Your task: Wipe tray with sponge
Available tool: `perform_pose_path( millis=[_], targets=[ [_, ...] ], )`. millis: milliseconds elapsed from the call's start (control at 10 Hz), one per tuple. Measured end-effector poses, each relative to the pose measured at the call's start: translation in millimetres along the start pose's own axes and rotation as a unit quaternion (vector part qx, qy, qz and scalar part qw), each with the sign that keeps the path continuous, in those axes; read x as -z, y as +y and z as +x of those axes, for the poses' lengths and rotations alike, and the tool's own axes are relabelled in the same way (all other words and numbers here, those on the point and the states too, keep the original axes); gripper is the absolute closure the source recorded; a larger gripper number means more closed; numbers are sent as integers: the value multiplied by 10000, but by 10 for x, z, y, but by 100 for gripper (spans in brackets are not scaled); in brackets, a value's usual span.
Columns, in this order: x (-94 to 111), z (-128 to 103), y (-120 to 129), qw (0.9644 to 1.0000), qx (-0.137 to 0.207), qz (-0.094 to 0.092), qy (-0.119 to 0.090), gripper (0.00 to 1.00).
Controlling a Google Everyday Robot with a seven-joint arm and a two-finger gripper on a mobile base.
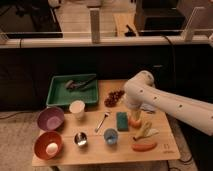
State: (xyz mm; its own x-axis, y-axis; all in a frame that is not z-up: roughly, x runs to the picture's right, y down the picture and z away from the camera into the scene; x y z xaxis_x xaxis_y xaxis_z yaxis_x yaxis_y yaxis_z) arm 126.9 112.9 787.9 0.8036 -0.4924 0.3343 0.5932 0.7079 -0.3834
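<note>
The green tray (pixel 54 93) stands at the back left of the wooden table, with a dark utensil (pixel 80 83) lying in it. The dark teal sponge (pixel 122 120) lies flat on the table to the right of the tray, between a spoon and an orange fruit. My white arm reaches in from the right and bends down. My gripper (pixel 133 115) hangs at its end, just right of the sponge and above the orange fruit (pixel 135 123). It is mostly hidden by the arm.
A white cup (pixel 77 108), purple bowl (pixel 50 119), orange bowl holding an egg (pixel 49 145), metal cup (pixel 80 139), blue cup (pixel 111 136) and spoon (pixel 102 120) lie left of the sponge. Grapes (pixel 115 97), banana (pixel 145 131), carrot (pixel 144 146) and pale cloth (pixel 148 107) are nearby.
</note>
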Motion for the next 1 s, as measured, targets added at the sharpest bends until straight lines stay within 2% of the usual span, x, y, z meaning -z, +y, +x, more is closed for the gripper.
perform_pose_path(
  millis=[1000],
  targets=[
    [-270, -121, -24, 9985, 515, 66, -176, 20]
  ],
)
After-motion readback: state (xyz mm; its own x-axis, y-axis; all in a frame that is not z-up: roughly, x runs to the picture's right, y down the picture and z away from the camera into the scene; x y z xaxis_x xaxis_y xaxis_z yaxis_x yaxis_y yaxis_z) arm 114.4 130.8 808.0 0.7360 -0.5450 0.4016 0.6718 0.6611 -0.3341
